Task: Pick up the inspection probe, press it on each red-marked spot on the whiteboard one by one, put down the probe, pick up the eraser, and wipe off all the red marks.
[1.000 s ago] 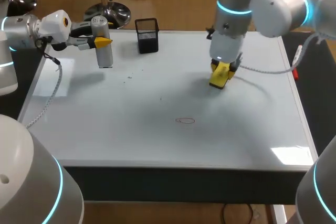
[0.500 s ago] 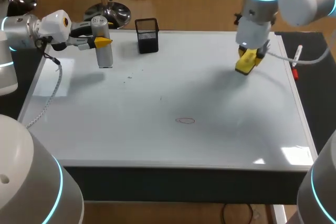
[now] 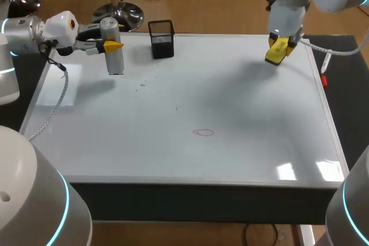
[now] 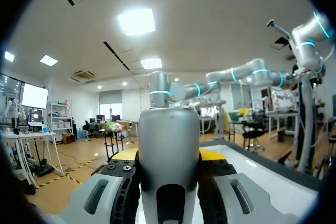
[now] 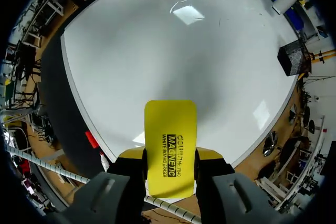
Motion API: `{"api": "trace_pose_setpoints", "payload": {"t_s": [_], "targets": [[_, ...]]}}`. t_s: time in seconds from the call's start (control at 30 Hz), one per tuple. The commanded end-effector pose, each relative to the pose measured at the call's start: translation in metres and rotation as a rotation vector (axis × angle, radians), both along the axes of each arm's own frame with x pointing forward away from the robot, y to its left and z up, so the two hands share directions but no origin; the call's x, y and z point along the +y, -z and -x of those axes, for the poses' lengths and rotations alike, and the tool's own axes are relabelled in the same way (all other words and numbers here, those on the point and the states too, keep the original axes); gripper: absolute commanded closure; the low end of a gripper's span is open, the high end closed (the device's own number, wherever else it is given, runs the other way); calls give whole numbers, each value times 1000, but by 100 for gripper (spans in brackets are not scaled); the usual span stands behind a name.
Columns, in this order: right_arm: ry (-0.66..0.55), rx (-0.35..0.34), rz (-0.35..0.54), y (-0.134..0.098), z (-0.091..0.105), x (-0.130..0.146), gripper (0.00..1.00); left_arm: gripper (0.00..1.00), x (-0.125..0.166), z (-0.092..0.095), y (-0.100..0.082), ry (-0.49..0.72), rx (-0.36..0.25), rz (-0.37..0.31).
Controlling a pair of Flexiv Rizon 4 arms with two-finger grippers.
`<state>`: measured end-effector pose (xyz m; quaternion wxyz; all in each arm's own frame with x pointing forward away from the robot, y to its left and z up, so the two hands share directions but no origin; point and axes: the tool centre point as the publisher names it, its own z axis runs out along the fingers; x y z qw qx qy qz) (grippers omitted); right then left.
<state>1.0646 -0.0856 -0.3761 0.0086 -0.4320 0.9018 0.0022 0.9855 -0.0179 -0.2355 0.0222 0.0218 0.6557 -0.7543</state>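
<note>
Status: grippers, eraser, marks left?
Left gripper shut on probe, far-left. Right gripper shut on eraser, far-right corner. Red oval near front unwiped. Nothing between eraser and it.

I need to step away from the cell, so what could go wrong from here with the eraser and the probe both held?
1. The red mark on the whiteboard is unwiped, and the eraser, held in the right end effector, hangs at the far right edge, well away from it; the mark could get missed.
2. The left end effector holds the probe beside the black mesh holder; a swing might knock the holder over.
</note>
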Motion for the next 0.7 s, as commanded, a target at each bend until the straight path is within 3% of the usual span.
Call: {"api": "trace_pose_setpoints", "payload": {"t_s": [0.03,0.2,0.7], "targets": [[-7,50,-11,7,-34,10,100,100,0,2,-2,-6,-2,-2],[-52,46,-49,7,-57,26,100,100,0,2,-2,-6,-2,-2],[-106,61,-47,1,-53,44,100,100,0,2,-2,-6,-2,-2]]}}
